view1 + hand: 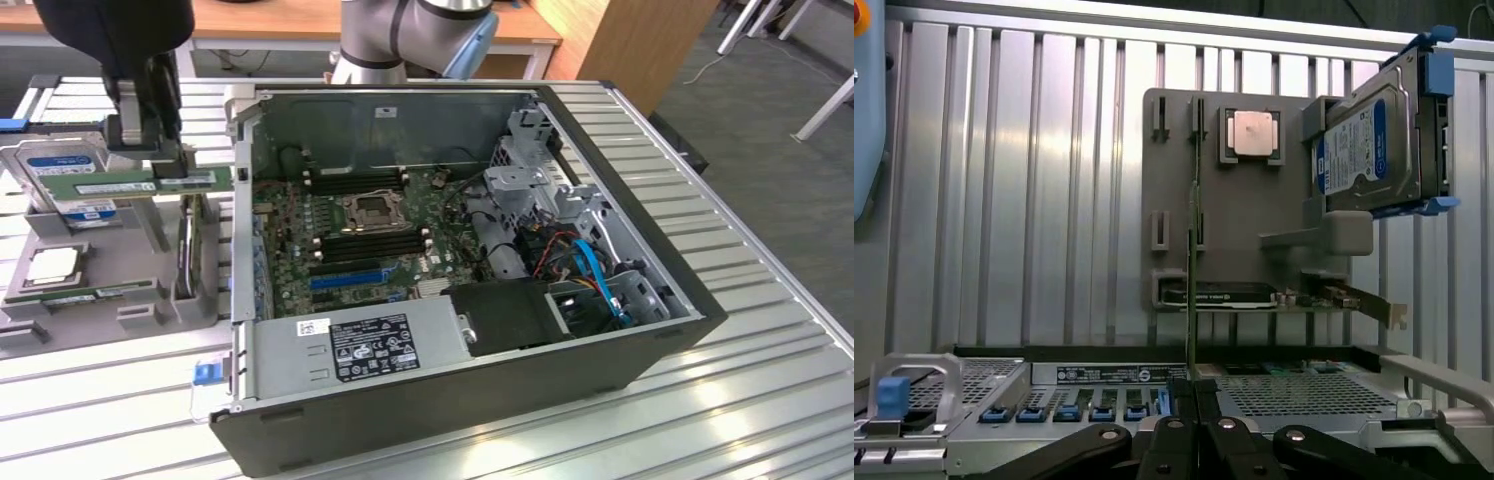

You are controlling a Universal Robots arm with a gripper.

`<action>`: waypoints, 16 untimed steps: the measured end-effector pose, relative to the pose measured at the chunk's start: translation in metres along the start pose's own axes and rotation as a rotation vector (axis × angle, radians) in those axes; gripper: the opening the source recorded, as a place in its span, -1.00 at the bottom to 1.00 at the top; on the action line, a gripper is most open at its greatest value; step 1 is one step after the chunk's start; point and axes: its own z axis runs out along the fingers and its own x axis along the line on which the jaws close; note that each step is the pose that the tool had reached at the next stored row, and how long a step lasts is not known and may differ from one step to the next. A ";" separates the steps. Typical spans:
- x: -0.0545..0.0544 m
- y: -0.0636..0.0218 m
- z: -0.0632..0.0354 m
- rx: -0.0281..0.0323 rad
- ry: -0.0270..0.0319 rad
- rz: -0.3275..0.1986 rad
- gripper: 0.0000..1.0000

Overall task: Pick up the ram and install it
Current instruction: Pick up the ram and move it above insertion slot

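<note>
Hard drive (56,172) stood at 9 o'clock edge of exterior view, on grey holder (140,318). Gripper (144,158) clenched on ram (150,184), stick held level above holder, at 9 o'clock of open computer case (641,330); motherboard (350,235) lay inside case, toward 3 o'clock from ram

Fingers (1176,412) pinching ram (1192,300) edge-on, gray holder (1172,190) beyond

No text is legible. The power supply (287,358) at the case's (467,420) front edge bears a black label (387,345) with print too fine to read; labels on the ram (167,182) and hard drive (1374,140) are equally unreadable.
</note>
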 end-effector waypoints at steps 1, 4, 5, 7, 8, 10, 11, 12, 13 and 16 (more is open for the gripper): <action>0.000 -0.0020 -0.0002 -0.0004 0.0000 0.000 -0.77; 0.000 -0.0082 -0.0005 -0.0017 0.0000 0.000 -0.77; 0.000 -0.0105 -0.0007 -0.0021 0.0000 0.000 -0.77; 0.000 -0.0150 -0.0009 -0.0030 0.0000 0.000 -0.77; 0.000 -0.0171 -0.0010 -0.0035 0.0000 0.000 -0.77; 0.000 -0.0211 -0.0013 -0.0042 0.0000 0.000 -0.77; 0.000 -0.0230 -0.0014 -0.0046 0.0000 0.000 -0.77; 0.000 -0.0250 -0.0015 -0.0050 0.0000 0.001 -0.77; 0.000 -0.0269 -0.0016 -0.0052 0.0000 0.001 -0.77; 0.000 -0.0323 -0.0020 -0.0062 0.0001 0.001 -0.77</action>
